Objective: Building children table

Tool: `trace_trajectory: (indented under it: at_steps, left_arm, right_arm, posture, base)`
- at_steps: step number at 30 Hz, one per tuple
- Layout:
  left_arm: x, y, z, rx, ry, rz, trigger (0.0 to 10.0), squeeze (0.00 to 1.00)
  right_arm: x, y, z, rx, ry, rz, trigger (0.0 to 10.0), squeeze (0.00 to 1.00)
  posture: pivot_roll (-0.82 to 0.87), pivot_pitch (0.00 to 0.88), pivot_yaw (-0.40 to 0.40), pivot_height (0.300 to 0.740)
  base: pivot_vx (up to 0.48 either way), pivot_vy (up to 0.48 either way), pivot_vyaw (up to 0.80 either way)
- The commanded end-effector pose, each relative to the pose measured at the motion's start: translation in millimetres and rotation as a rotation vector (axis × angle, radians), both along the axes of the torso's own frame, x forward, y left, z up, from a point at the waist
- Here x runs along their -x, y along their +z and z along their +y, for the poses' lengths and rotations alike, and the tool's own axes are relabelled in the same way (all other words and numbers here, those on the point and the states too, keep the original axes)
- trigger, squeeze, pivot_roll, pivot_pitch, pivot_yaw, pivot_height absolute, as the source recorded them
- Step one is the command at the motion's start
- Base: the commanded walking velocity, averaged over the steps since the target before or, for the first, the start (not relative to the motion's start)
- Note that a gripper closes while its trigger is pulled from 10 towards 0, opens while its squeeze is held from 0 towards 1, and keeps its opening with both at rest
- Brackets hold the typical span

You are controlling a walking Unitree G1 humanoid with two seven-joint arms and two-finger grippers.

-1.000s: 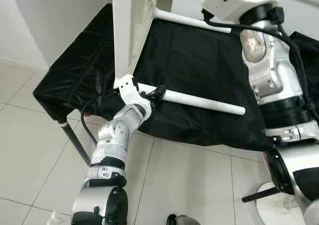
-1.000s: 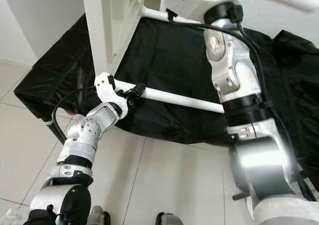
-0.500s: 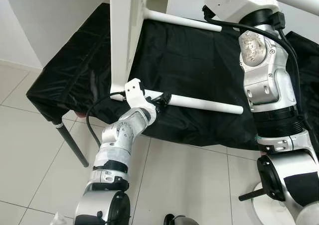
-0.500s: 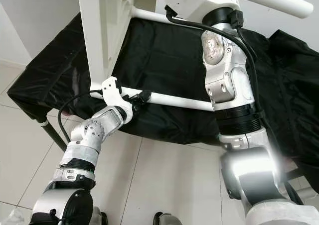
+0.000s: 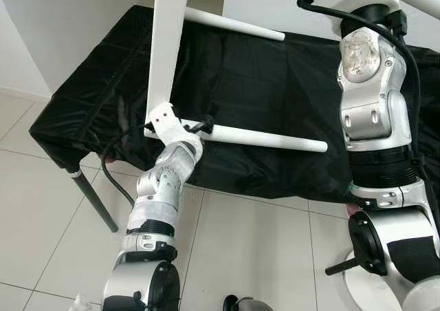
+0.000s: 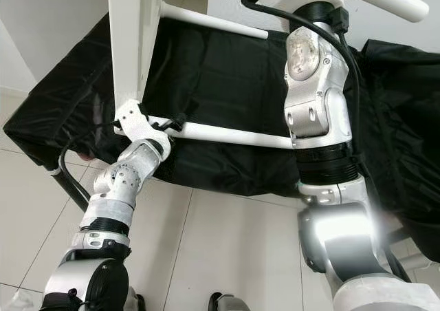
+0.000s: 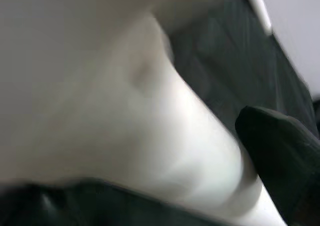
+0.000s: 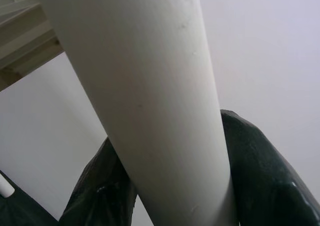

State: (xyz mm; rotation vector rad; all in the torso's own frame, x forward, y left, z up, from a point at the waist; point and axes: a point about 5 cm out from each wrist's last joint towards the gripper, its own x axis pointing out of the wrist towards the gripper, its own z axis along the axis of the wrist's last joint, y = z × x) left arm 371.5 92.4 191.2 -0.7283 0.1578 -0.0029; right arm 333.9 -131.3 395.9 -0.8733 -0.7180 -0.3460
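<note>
Both grippers clamped on legs of the tipped white table

The white tabletop point(image 5: 167, 46) stands on edge over the near left part of the black-draped bench point(image 5: 275, 84). The left gripper point(image 5: 199, 127) is closed around the near leg point(image 5: 265, 138) close to the tabletop; that leg runs right, ending just inside the bench's near edge. The right gripper point(image 8: 170, 196) pinches an upper leg point(image 8: 145, 86), raised at far right. Open tiled floor point(image 5: 261, 249) lies nearer.

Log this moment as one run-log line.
stage: table assembly | left gripper: shut on lower leg | right gripper: shut on upper leg | tabletop: on edge
</note>
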Motion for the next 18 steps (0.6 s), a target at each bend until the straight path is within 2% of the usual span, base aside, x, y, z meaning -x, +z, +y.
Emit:
trace_trajectory:
  at_steps: [1, 2, 3, 4, 5, 8, 9, 10, 11, 12, 14, 15, 16, 18]
  left_arm:
    - [3.0, 22, -45.2, 0.133, -0.019, -0.021, 10.0, 0.0]
    - [1.7, 28, -43.3, 0.145, 0.004, -0.036, 10.0, 0.0]
    - [0.4, 41, -45.3, 0.164, 0.0, -0.076, 0.0, 0.0]
    - [0.4, 41, -45.3, 0.164, 0.0, -0.076, 0.0, 0.0]
    - [0.1, 54, -47.2, 0.175, 0.0, -0.133, 0.0, 0.0]
    - [0.3, 63, -48.9, 0.183, -0.003, -0.172, 0.0, 0.0]
    - [0.4, 76, -52.0, 0.188, -0.014, -0.227, 0.0, 0.0]
    - [0.4, 76, -52.0, 0.188, -0.014, -0.227, 0.0, 0.0]
    - [-0.3, 99, -56.9, 0.201, -0.047, -0.329, 0.0, 0.0]
    - [-1.1, 117, -57.2, 0.202, -0.069, -0.397, 0.0, 0.0]
    - [-1.4, 134, -56.3, 0.2, -0.087, -0.462, 0.0, 0.0]
    - [-1.2, 151, -51.8, 0.176, -0.094, -0.532, 0.0, 0.0]
    - [-1.2, 151, -51.8, 0.176, -0.094, -0.532, 0.0, 0.0]
    - [0.1, 177, -43.9, 0.131, -0.097, -0.631, 0.0, 0.0]
  right_arm:
    - [8.5, 18, -14.1, -0.209, 0.074, -0.058, 0.0, 0.0]
    - [8.4, 19, -14.3, -0.214, 0.074, -0.054, 0.0, 0.0]
    - [7.5, 20, -14.8, -0.222, 0.074, -0.05, 0.0, 0.0]
    - [7.5, 20, -14.8, -0.222, 0.074, -0.05, 0.0, 0.0]
    - [6.0, 22, -15.2, -0.236, 0.083, -0.042, 0.0, 0.0]
    - [4.9, 23, -15.6, -0.246, 0.09, -0.036, 0.0, 0.0]
    - [3.3, 24, -16.2, -0.262, 0.101, -0.026, 0.0, 0.0]
    - [3.3, 24, -16.2, -0.262, 0.101, -0.026, 0.0, 0.0]
    - [-1.5, 24, -17.0, -0.332, 0.15, 0.005, 0.0, 0.0]
    - [-3.0, 27, -18.4, -0.358, 0.171, 0.012, 0.0, 0.0]
    - [-3.8, 30, -20.0, -0.376, 0.187, 0.014, 0.0, 0.0]
    - [-2.7, 31, -24.1, -0.38, 0.183, 0.003, 0.0, 0.0]
    - [-2.7, 31, -24.1, -0.38, 0.183, 0.003, 0.0, 0.0]
    - [-1.4, 29, -31.0, -0.401, 0.182, -0.006, 0.0, 0.0]
  posture:
    - [0.02, 0.134, -0.061, 0.74]
    - [0.02, 0.136, -0.063, 0.74]
    - [0.02, 0.137, -0.064, 0.74]
    - [0.02, 0.137, -0.064, 0.74]
    - [0.02, 0.14, -0.066, 0.74]
    - [0.02, 0.14, -0.068, 0.74]
    - [0.02, 0.144, -0.073, 0.74]
    - [0.02, 0.144, -0.073, 0.74]
    - [0.02, 0.146, -0.076, 0.74]
    - [0.02, 0.148, -0.079, 0.74]
    - [0.02, 0.148, -0.079, 0.74]
    - [0.01, 0.15, -0.079, 0.74]
    - [0.01, 0.15, -0.079, 0.74]
    - [0.01, 0.151, -0.078, 0.74]
  base:
    - [0.0, 0.0, 0.0]
    - [0.0, 0.0, 0.0]
    - [0.0, 0.0, 0.0]
    - [0.0, 0.0, 0.0]
    - [0.0, 0.0, 0.0]
    - [0.0, 0.0, 0.0]
    - [0.0, 0.0, 0.0]
    - [0.0, 0.0, 0.0]
    - [0.0, 0.0, 0.0]
    - [0.0, 0.0, 0.0]
    - [0.0, 0.0, 0.0]
    - [0.0, 0.0, 0.0]
    - [0.0, 0.0, 0.0]
    - [0.0, 0.0, 0.0]
